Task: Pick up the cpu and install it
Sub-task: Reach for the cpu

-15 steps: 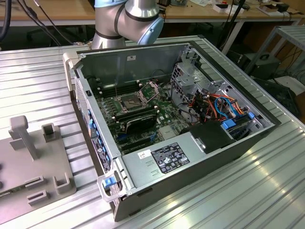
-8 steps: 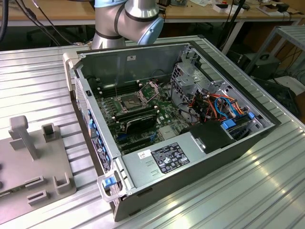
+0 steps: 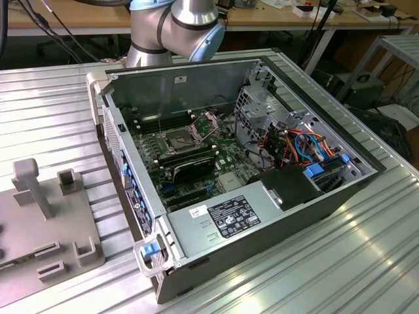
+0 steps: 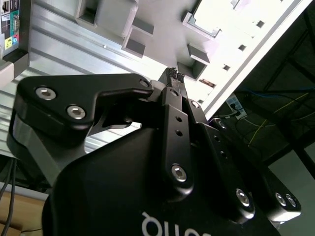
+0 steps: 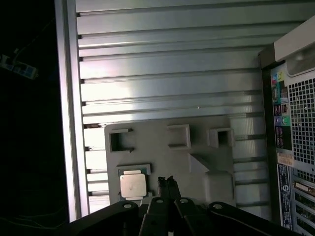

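Observation:
The cpu (image 5: 133, 185), a small square chip with a silvery top, lies in a recess of the grey fixture plate (image 5: 162, 155) on the ribbed metal table. In the first wrist view my gripper (image 5: 167, 181) hangs above the plate, its black fingertips pressed together beside the chip and apart from it. The second wrist view has the same gripper (image 4: 174, 73) shut with nothing held. Inside the open computer case (image 3: 262, 216), the socket (image 3: 178, 139) on the motherboard has its metal frame (image 3: 207, 122) hinged up.
The grey fixture plate (image 3: 46, 235) sits at the exterior view's left and carries raised posts and brackets (image 3: 29, 183). A long black card (image 3: 191, 167) lies just in front of the socket. Cables (image 3: 294, 147) and a drive cage crowd the case's far side. The arm's base (image 3: 173, 26) stands behind the case.

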`<state>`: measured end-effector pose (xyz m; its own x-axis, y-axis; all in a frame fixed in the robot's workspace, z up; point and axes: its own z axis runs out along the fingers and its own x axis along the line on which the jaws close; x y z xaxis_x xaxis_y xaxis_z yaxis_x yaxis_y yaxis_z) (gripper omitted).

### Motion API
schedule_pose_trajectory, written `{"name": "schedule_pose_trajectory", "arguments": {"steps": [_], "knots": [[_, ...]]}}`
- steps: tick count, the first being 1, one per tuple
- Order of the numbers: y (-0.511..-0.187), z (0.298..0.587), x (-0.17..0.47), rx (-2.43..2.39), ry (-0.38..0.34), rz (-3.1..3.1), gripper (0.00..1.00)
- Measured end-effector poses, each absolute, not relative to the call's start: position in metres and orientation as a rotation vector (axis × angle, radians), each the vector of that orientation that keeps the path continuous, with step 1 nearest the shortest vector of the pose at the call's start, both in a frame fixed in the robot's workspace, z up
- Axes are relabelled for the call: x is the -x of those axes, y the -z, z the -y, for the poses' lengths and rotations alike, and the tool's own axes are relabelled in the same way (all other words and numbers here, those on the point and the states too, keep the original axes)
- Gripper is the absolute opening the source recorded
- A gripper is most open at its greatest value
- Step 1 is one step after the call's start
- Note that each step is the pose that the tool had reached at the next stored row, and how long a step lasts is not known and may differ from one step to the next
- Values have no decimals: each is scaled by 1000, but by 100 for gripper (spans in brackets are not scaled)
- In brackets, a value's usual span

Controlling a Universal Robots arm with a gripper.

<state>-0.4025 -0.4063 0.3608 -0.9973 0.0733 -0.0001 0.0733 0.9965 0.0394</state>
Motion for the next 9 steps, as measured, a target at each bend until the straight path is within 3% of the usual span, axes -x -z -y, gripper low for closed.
{"name": "schedule_pose_trajectory", "arguments": {"steps": [9], "knots": [[-356,407,407,-115,-58,-3138,11]]}}
